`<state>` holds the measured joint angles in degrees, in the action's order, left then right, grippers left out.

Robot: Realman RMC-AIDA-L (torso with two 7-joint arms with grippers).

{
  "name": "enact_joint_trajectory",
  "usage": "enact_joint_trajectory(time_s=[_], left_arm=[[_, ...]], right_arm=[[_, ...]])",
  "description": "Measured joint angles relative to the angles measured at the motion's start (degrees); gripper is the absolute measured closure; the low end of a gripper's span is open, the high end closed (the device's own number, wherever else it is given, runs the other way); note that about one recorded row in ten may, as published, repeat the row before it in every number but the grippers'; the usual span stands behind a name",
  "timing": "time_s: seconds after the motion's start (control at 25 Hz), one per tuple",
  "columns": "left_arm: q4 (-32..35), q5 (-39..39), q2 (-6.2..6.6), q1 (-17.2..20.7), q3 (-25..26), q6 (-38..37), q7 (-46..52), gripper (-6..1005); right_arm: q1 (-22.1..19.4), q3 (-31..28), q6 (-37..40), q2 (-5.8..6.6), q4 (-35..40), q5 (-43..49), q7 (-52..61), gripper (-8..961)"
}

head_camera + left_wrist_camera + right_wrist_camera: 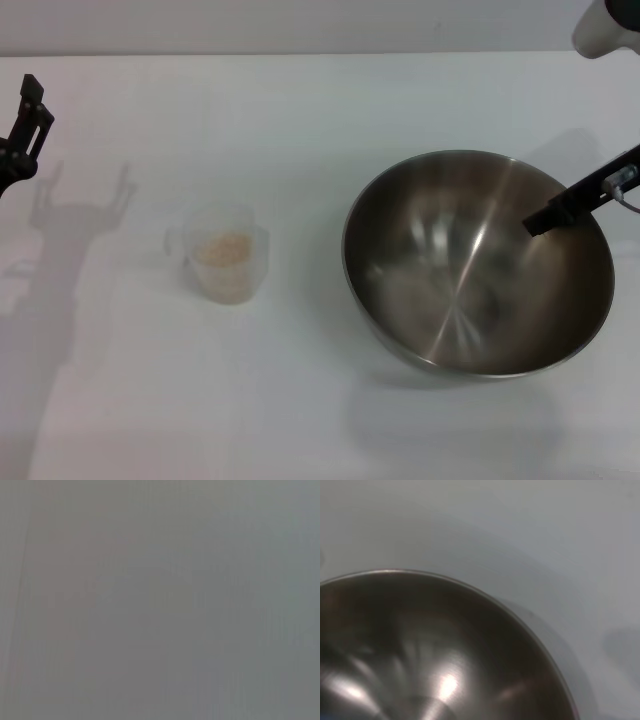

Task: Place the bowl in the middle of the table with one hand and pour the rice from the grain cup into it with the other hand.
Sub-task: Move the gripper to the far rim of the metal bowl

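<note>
The bowl (478, 262) is a large shiny steel bowl at the right in the head view, with a shadow on the table (320, 100) below it. Its inside fills the lower left of the right wrist view (420, 650). My right gripper (542, 220) reaches in from the right and is closing on the bowl's right rim, with one black finger inside the bowl. The grain cup (226, 252) stands upright left of the centre, with beige rice (222, 250) in it. My left gripper (30, 112) hangs open at the far left edge, well apart from the cup.
The left wrist view shows only a plain grey surface. White table surface lies between the cup and the bowl. The left arm's shadow (60, 215) falls on the table left of the cup.
</note>
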<state>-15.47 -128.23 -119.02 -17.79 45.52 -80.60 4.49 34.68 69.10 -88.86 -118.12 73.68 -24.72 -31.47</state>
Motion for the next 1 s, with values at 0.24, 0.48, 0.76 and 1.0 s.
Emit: enact_joint_trajectory(time_s=[0.24, 0.48, 0.76, 1.0], left_arm=[[0.0, 0.0, 0.01, 0.0, -0.3, 0.1, 0.0, 159], [0.0, 0.0, 0.01, -0.2, -0.3, 0.3, 0.0, 160], [0.0, 0.0, 0.01, -0.2, -0.3, 0.3, 0.0, 161], [-0.3, -0.1, 0.02, 0.1, -0.3, 0.2, 0.0, 161]], right_arm=[[0.1, -0.7, 0.5, 0.04, -1.7, -0.3, -1.3, 520], [0.1, -0.8, 0.5, -0.17, -1.8, -0.4, -2.0, 776], [0.1, -3.3, 0.2, -0.54, -1.6, -0.8, -2.2, 924], [-0.1, -7.2, -0.2, -0.27, -1.0, -4.3, -4.0, 927]])
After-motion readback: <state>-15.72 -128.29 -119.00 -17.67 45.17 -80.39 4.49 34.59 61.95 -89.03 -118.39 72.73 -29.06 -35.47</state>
